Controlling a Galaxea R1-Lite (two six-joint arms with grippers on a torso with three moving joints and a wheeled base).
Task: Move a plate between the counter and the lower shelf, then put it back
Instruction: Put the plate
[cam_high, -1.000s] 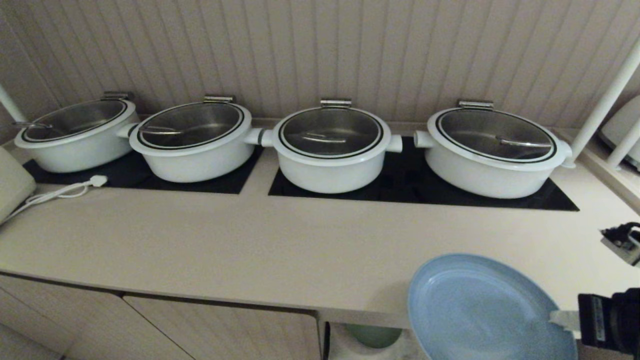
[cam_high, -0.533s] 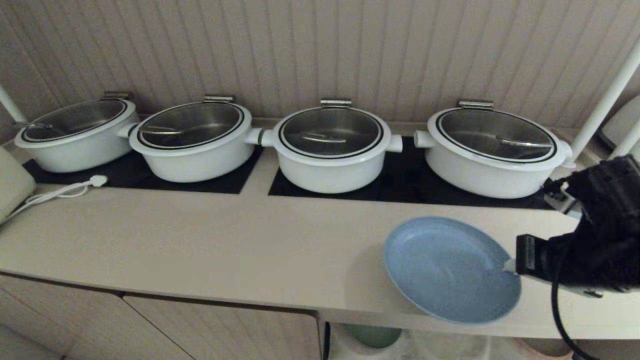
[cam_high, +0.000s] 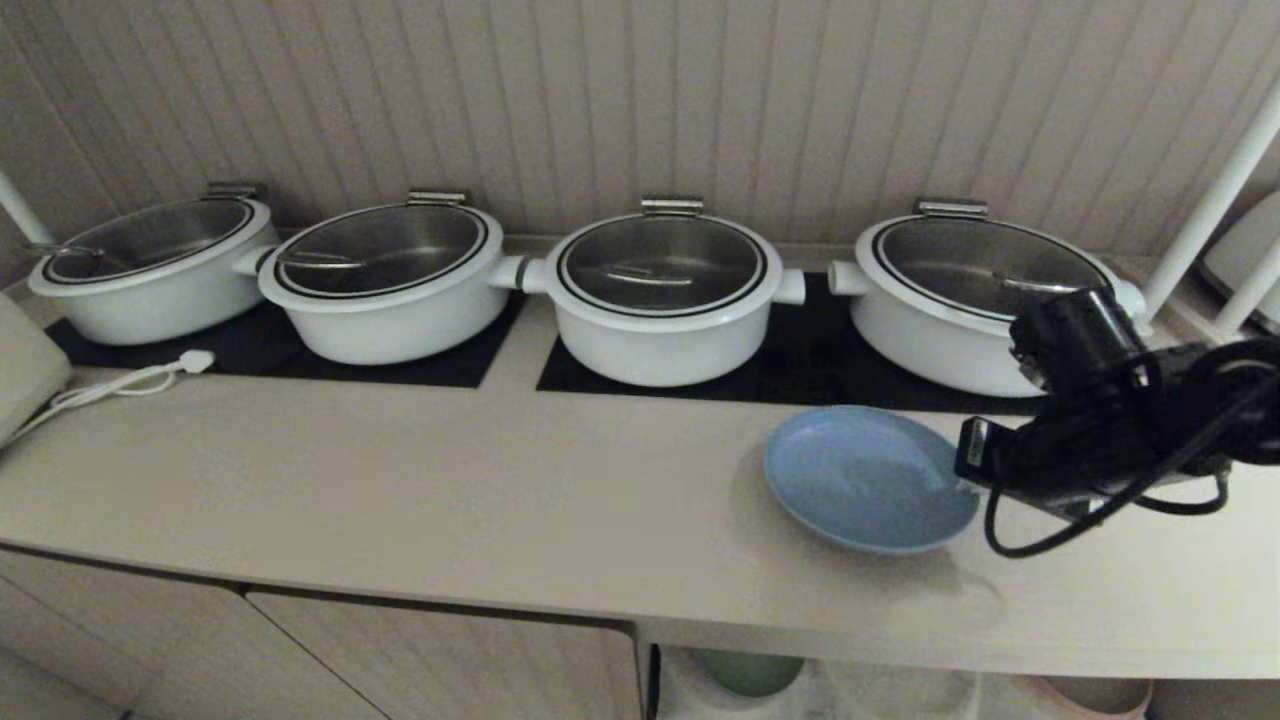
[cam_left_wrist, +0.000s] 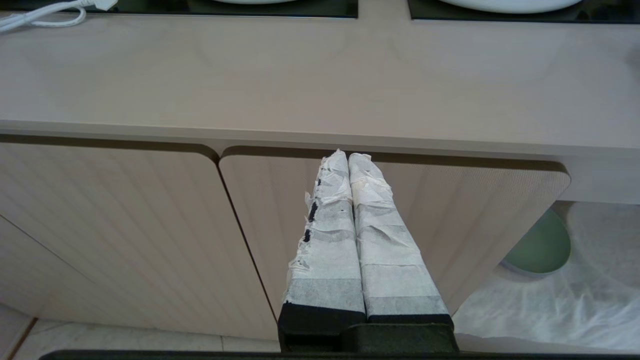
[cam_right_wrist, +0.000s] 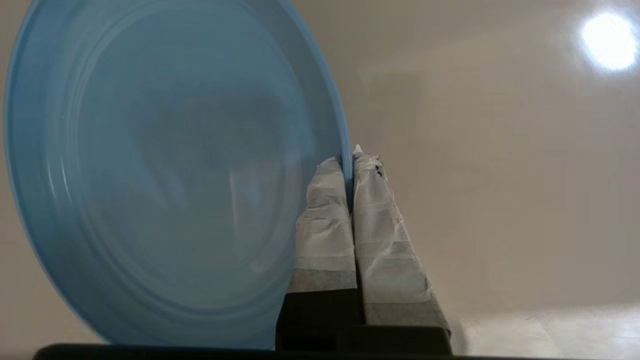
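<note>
Right tool (cam_high: 968, 478) pinching plate (cam_high: 860, 478), beige counter (cam_high: 450, 500)

I read the plate (cam_high: 865, 478) as matte, plastic-looking light blue, with faint moulded rings on the face shown in the right wrist view (cam_right_wrist: 165, 170). The counter (cam_high: 480, 500) under it is smooth beige with a soft gloss; a lamp glare sits on it at two o'clock of the plate in that wrist view. My right gripper (cam_right_wrist: 352, 156) fingers wear wrinkled white tape, frayed at the tips, over black plastic; the left gripper (cam_left_wrist: 348, 156) looks the same. At twelve o'clock of the plate, glossy white pots (cam_high: 660, 340) carry shiny metal-and-glass lids on black glass hob panels (cam_high: 800, 370). Wrinkled white cloth (cam_left_wrist: 560, 300) lines the lower shelf (cam_left_wrist: 590, 240).
</note>
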